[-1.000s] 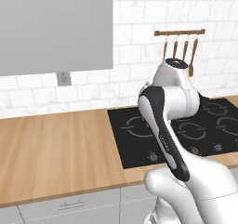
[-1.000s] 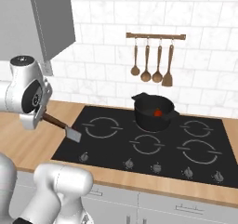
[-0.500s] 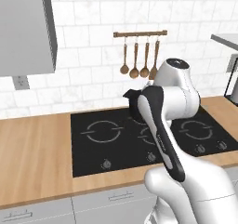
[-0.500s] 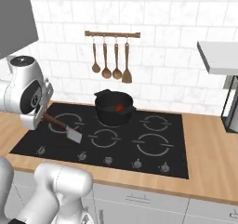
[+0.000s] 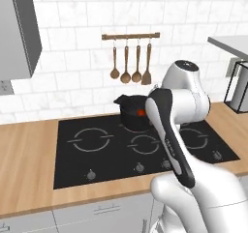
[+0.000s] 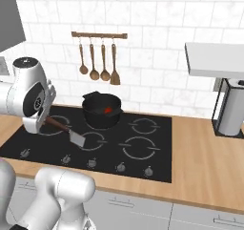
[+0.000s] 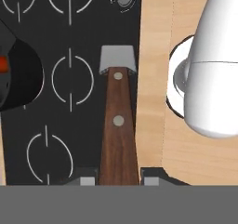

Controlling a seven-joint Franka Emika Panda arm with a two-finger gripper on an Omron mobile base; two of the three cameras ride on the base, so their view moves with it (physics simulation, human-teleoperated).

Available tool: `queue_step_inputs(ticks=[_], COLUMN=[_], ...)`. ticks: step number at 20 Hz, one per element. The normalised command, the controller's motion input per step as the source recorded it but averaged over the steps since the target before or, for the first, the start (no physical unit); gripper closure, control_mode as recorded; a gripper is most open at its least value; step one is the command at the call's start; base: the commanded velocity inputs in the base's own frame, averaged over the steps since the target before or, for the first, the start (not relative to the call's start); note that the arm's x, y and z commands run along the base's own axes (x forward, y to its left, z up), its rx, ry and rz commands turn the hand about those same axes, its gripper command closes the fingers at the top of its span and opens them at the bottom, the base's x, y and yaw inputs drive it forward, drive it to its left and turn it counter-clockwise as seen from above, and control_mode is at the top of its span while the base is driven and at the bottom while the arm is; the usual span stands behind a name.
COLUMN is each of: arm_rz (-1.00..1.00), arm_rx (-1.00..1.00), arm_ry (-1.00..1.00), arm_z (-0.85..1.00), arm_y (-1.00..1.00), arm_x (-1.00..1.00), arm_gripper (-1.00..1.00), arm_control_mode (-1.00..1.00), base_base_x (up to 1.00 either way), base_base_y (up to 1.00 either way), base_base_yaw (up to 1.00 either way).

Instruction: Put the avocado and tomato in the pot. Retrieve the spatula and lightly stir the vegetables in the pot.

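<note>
Sitting in the pot (image 6: 101, 110) on the cooktop (image 6: 138, 152), the tomato (image 6: 108, 110); hand (image 7: 118, 177) clamped around the spatula (image 7: 118, 121).

Both base views look forward and down from behind the arm, left and right, sharing the cooktop (image 5: 145, 150), pot (image 5: 135, 116) and utensil rail (image 6: 99, 35); hand view looks close down along the spatula (image 7: 118, 125) onto cooktop and counter (image 7: 153, 79).
</note>
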Motion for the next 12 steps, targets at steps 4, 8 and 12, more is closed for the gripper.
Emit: queue_step_inputs(ticks=[4, 8, 12], arm_rz=[-0.04, -0.02, 0.00], arm_rx=[0.01, 0.17, 0.26], arm_ry=[0.00, -0.06, -0.03], arm_z=[0.17, 0.93, 0.84], arm_y=[-0.05, -0.21, -0.29], arm_x=[0.42, 0.33, 0.83], arm_gripper=[1.00, 1.00, 1.00], arm_control_mode=[-1.00, -1.00, -1.00], base_base_x=[0.50, 0.00, 0.00], base_base_y=[-0.12, 0.00, 0.00], base_base_yaw=[-0.01, 0.00, 0.00])
